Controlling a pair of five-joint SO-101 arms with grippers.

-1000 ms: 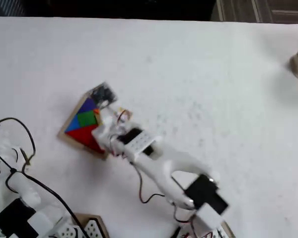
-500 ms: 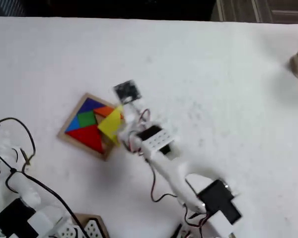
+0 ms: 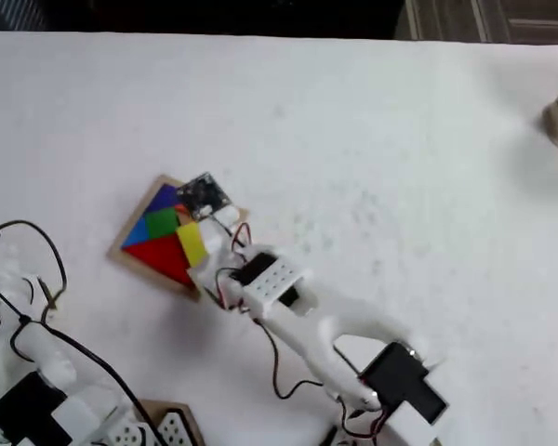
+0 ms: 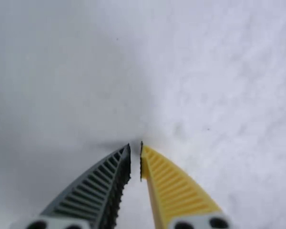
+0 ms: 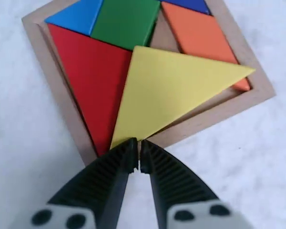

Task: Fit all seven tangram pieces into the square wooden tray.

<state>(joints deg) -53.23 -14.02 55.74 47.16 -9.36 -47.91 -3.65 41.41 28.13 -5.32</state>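
The high camera looks steeply down on the white table (image 3: 372, 139) from well above. My right wrist camera peers along my right pincer (image 5: 137, 160), close over the wooden tray (image 5: 72, 102), which the high view shows at nine o'clock. My left wrist camera hugs bare tabletop.

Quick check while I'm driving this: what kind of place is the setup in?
Probably an indoor lab or hobby workbench. There is a plain white table, a small desktop right arm with exposed wiring over the tangram tray, and a loose black cable near the table's edge.
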